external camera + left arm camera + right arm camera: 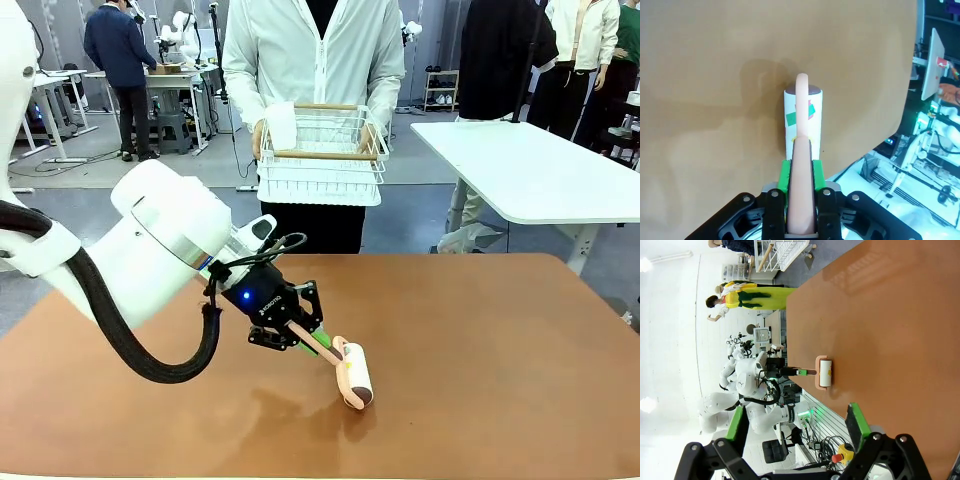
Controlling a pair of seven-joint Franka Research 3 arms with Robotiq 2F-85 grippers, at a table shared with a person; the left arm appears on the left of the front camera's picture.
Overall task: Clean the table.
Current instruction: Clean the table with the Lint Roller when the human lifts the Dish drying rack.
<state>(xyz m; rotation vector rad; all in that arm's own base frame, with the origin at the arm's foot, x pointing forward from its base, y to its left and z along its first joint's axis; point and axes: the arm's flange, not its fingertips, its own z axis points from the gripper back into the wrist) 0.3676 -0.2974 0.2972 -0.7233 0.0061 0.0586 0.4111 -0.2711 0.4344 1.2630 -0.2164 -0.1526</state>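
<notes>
Left end effector (305, 338) clamps the lint roller (357, 372) onto the table (480, 340) near its front edge, so cleaning looks underway but unfinished; right end effector (797, 422) gapes empty.

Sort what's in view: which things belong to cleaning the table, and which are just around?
In the job: table, lint roller, left pincer shut on the roller's handle.
Just around: white wire basket held by the person, white-topped table, right pincer, open.

The table (500, 340) is finished smooth and matt; on it, the lint roller (357, 373) is made of smooth plastic and paper.
</notes>
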